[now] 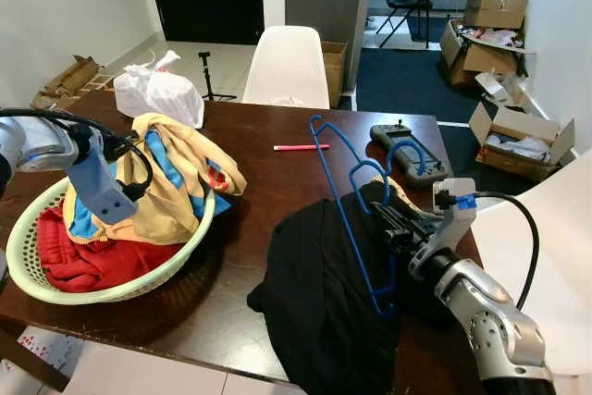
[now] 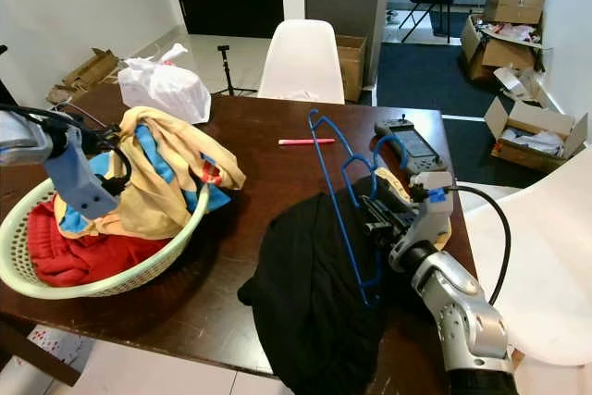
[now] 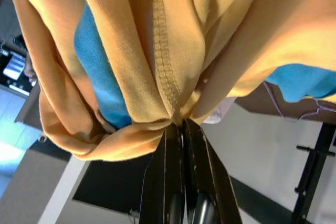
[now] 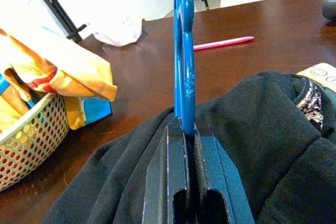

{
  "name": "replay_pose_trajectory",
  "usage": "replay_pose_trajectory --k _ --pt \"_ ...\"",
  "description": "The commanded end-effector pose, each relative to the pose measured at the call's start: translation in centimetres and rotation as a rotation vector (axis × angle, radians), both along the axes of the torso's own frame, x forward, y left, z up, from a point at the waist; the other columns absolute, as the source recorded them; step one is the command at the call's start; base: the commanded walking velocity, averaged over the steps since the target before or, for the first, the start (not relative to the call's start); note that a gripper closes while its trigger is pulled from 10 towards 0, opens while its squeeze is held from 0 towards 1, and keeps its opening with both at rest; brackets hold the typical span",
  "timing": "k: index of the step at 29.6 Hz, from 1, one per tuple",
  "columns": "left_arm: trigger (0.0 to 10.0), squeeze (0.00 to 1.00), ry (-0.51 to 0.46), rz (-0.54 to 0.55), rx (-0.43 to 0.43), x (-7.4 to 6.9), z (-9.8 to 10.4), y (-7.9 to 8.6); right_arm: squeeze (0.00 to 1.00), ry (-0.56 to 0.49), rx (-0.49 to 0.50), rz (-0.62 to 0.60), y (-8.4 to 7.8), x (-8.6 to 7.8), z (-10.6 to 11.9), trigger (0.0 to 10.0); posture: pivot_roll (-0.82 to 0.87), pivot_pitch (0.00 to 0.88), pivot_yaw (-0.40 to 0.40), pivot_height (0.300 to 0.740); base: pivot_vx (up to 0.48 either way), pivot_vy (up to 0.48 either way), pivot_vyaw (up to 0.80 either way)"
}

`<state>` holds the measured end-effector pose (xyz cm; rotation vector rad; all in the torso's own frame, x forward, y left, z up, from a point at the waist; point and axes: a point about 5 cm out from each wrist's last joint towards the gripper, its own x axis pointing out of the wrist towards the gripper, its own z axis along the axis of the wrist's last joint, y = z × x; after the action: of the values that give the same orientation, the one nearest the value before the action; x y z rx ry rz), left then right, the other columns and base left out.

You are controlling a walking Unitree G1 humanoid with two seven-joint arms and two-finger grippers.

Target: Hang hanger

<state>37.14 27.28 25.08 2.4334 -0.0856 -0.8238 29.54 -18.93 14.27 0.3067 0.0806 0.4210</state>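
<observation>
The right gripper point(image 4: 185, 129) has its fingers clamped on the blue wire hanger point(image 1: 344, 196), held on edge over the black garment point(image 1: 319, 298) on the near right of the dark wooden tabletop point(image 1: 277, 187). At left, the left gripper point(image 3: 181, 127) pinches yellow cloth point(image 1: 180, 168) above the pale green laundry basket point(image 1: 55, 284). Farther off lie a pink pen point(image 1: 301, 147), a grey handheld controller point(image 1: 407, 152) and a white plastic bag point(image 1: 159, 92).

black garment point(image 1: 324, 312) cut off below
</observation>
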Motion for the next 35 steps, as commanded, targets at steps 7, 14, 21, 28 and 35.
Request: replay_pose_trajectory --k 7,14,21,28,35 --pt "0.0 0.00 -0.026 0.063 -0.092 0.0 0.8 0.6 0.00 -0.012 0.007 0.004 0.3 0.0 0.4 10.0 0.00 0.044 0.048 0.740 0.000 0.000 0.00" --pt "0.0 0.00 -0.016 0.040 -0.501 0.1 5.5 -2.3 0.00 -0.012 0.020 0.000 0.3 0.1 0.3 10.0 0.01 0.037 0.049 0.740 0.000 0.000 0.00" --pt "0.0 0.00 -0.008 0.002 -0.511 0.1 7.1 -3.2 0.00 -0.011 0.024 0.002 0.4 0.2 0.2 10.0 0.01 0.029 0.051 0.740 0.000 0.000 0.00" --pt "0.0 0.00 0.016 0.045 -0.804 0.5 10.7 -4.7 0.00 -0.011 0.027 0.000 0.5 0.3 0.1 10.0 0.02 0.022 0.056 0.740 0.000 0.000 0.00" --pt "0.0 0.00 -0.149 0.022 -1.293 -0.8 20.8 -5.0 0.00 -0.013 0.036 -0.002 0.7 0.4 0.1 10.0 0.02 0.009 0.064 0.740 0.000 0.000 0.00"
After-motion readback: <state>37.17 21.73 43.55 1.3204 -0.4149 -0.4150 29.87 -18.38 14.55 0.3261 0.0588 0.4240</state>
